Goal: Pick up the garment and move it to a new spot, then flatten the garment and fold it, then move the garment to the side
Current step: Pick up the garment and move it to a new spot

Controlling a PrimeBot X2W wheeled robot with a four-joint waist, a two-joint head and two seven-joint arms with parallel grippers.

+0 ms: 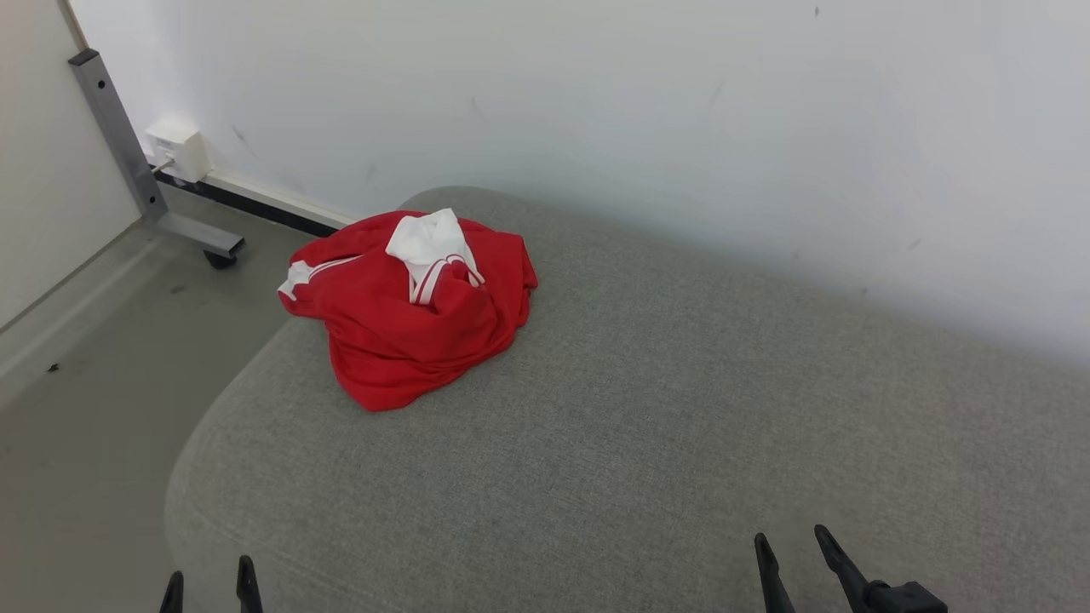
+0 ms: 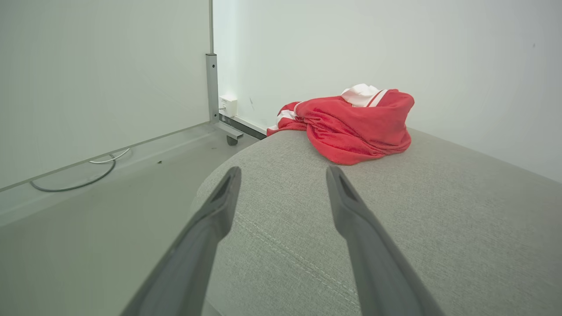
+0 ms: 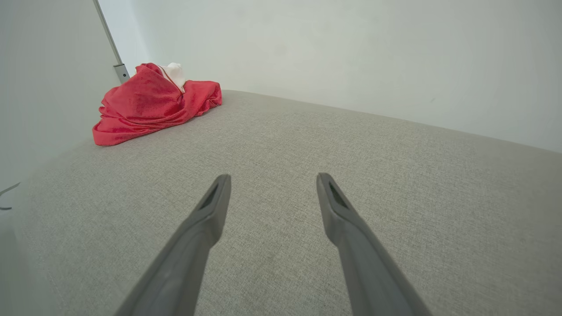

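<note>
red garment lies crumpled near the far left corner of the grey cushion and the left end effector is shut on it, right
No: the left end effector is open and empty; the left wrist view shows it well short of the red garment. The rest holds: the garment lies crumpled near the far left corner of the grey cushion.

Soft cloth garment [image 1: 409,323], woven cushion [image 1: 647,443]
</note>
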